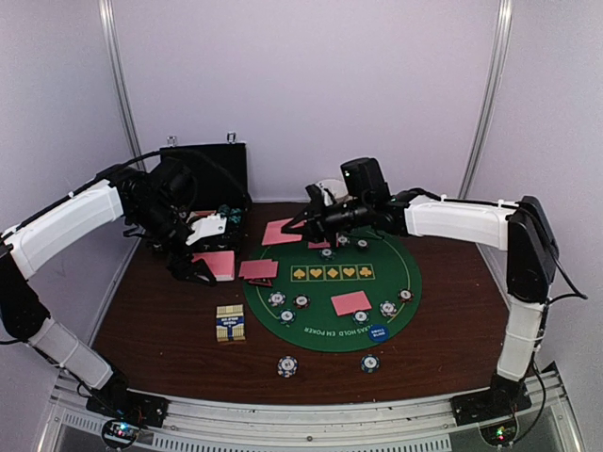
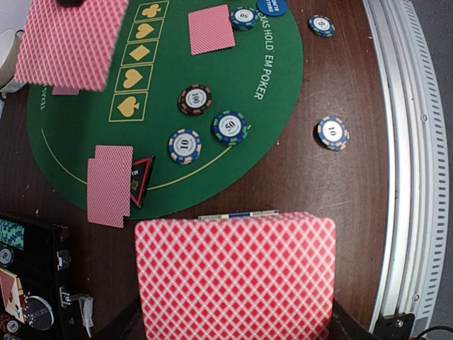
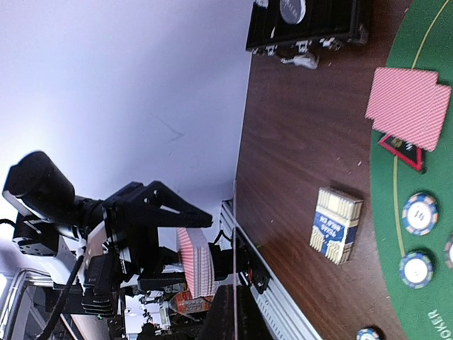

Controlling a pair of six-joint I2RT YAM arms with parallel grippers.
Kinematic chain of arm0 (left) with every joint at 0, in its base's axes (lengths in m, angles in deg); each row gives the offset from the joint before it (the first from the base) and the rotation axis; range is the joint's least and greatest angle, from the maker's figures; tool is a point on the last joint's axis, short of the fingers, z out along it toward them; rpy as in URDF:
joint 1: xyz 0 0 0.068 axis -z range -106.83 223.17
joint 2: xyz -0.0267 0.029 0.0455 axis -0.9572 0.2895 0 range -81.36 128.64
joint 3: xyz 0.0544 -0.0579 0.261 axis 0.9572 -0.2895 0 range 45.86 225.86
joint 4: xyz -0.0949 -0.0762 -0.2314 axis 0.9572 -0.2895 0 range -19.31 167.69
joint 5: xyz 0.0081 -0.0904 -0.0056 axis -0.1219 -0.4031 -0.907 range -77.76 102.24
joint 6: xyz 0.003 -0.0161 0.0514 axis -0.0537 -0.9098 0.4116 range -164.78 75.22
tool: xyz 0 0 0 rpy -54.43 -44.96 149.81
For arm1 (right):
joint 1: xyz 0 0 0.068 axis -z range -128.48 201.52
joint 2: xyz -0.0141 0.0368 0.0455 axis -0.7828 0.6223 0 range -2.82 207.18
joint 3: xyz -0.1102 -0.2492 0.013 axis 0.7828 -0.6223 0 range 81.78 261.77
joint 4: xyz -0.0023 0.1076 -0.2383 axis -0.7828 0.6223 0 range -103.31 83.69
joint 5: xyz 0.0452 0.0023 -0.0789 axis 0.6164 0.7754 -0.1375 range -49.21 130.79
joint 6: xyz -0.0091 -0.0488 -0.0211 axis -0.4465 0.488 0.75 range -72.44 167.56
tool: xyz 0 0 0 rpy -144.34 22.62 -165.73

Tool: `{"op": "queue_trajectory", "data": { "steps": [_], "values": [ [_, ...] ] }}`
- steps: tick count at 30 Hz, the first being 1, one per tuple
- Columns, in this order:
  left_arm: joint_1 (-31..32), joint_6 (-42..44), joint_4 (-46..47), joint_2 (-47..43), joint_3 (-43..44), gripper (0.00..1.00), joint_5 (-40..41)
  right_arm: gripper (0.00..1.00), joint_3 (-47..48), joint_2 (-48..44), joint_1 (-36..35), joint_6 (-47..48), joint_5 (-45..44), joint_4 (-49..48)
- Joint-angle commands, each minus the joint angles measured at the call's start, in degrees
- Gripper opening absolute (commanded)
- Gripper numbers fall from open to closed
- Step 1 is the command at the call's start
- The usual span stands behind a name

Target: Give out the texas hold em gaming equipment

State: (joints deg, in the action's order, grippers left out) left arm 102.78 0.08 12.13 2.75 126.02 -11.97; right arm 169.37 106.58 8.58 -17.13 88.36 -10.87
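Held deck (image 2: 233, 273): a stack of pink-backed playing cards, raised over the bare wood just left of the Green mat (image 1: 330, 334), with the back pattern facing the left wrist camera.
Handling of the stack: judged light, thin and slick. The cards slide on one another, so a firm pinch across the faces near one edge suits it, and a slack pinch risks fanning or shedding cards.
Left gripper (image 1: 196, 268): closed across the stack. Its fingers are mostly hidden behind the cards in the wrist view.
Single card (image 1: 280, 232): held above the far-left part of the mat. It would flex easily and needs only a light edge pinch.
Right gripper (image 1: 306, 221): appears clamped on that card's edge. This is read from the overhead view, and its own camera shows the fingers closed on the card, seen edge-on.
Dealt cards (image 2: 110, 184): an overlapped pair at the mat's left rim, touching the Red triangular marker (image 2: 141, 180).
Poker chips (image 2: 230, 127): stiff, flat discs, judged denser than the cards. Most lie on the mat and two on the wood near the front, and each is best gripped across the rim.
Blue button (image 1: 377, 332): on the mat's near edge.
Card box (image 1: 231, 323): on the Table (image 1: 160, 320), left of the mat.
Black case (image 1: 203, 174): at the far left.
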Motion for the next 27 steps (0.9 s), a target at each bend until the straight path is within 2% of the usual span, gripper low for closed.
{"op": "queue_trajectory", "data": {
  "steps": [1, 8, 13, 22, 27],
  "values": [
    [-0.43, -0.39, 0.90, -0.78, 1.49, 0.35, -0.74, 0.00, 0.22, -1.87, 6.15, 5.69, -0.11, 4.16],
    [-0.43, -0.48, 0.71, -0.87, 1.61, 0.34, -0.70, 0.00, 7.63, 7.71, 16.02, 12.74, -2.11, 10.15],
    [-0.43, -0.56, 0.69, -1.10, 1.50, 0.34, -0.64, 0.00, 16.11, 16.43, 20.16, 15.31, -3.39, 12.94],
    [-0.43, -0.51, 0.60, -1.01, 1.25, 0.34, -0.93, 0.03, 30.80, 28.61, 22.19, 17.24, -5.13, 17.99],
    [-0.43, -0.32, 0.46, -1.32, 1.05, 0.34, -0.92, 0.05, 34.26, 32.46, 22.20, 17.25, -6.52, 18.98]
  ]
}}
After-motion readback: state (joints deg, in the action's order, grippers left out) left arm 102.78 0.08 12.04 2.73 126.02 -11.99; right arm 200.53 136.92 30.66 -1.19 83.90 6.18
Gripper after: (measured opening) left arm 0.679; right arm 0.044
